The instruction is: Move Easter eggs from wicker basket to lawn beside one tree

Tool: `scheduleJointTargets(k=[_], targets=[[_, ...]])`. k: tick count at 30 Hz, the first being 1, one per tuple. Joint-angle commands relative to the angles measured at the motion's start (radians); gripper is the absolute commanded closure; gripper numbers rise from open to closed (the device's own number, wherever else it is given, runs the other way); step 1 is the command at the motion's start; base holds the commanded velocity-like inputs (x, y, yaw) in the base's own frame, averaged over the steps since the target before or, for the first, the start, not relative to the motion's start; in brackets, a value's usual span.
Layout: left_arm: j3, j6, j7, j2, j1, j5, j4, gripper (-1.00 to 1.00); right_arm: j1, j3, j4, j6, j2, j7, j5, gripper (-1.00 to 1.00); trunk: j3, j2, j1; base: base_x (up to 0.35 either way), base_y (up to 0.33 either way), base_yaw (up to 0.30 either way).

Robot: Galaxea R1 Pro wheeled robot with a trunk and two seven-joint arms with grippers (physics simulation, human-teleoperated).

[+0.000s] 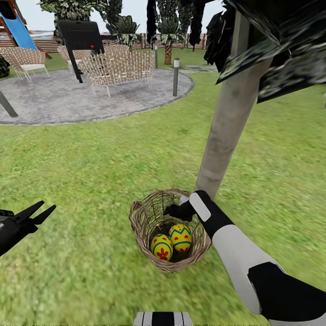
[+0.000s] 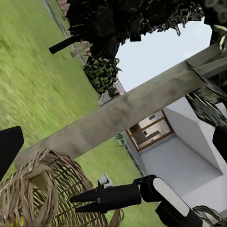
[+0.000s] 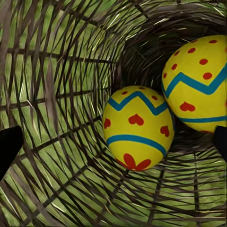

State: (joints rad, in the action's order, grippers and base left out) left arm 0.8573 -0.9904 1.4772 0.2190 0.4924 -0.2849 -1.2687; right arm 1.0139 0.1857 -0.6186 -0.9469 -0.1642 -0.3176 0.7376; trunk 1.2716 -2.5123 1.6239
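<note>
Right gripper reaches into the wicker basket beside the tree trunk.
Its jaws stand apart; it should centre on the nearer Easter egg before closing.

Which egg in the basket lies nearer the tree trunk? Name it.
The right-hand egg, higher in the head view and closer to the trunk. The other egg lies lower left in the basket.

basket: woven wicker, rough brown strands (with gaps between them)
eggs: smooth, a bit shiny, painted yellow
tree trunk: pale, matt, rough-looking
lawn: soft green grass
</note>
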Motion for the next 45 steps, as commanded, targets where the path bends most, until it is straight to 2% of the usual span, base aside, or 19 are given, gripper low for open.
scheduleJointTargets(k=[1, 4, 7, 45], targets=[[0.000, 0.000, 0.000, 0.000, 0.000, 0.000, 0.000, -1.00, 0.000, 0.000, 0.000, 0.001, 0.003, 0.000, 0.001, -1.00, 0.004, 0.000, 0.000, 0.000, 0.000, 0.000], [0.000, 0.000, 0.000, 0.000, 0.000, 0.000, 0.000, -1.00, 0.000, 0.000, -0.001, 0.005, 0.009, 0.000, 0.000, -1.00, 0.016, -0.001, 0.002, 0.000, 0.000, 0.000], [0.000, 0.001, 0.000, -0.001, 0.000, 0.000, 0.000, -1.00, 0.000, 0.000, -0.001, 0.010, 0.011, -0.001, -0.005, -1.00, 0.016, -0.001, 0.002, 0.000, 0.000, 0.000], [0.000, 0.001, 0.000, 0.000, 0.000, 0.000, 0.000, -1.00, 0.000, -0.002, -0.003, 0.008, 0.016, 0.011, 0.002, -1.00, 0.163, -0.010, 0.019, 0.000, 0.000, 0.000]])
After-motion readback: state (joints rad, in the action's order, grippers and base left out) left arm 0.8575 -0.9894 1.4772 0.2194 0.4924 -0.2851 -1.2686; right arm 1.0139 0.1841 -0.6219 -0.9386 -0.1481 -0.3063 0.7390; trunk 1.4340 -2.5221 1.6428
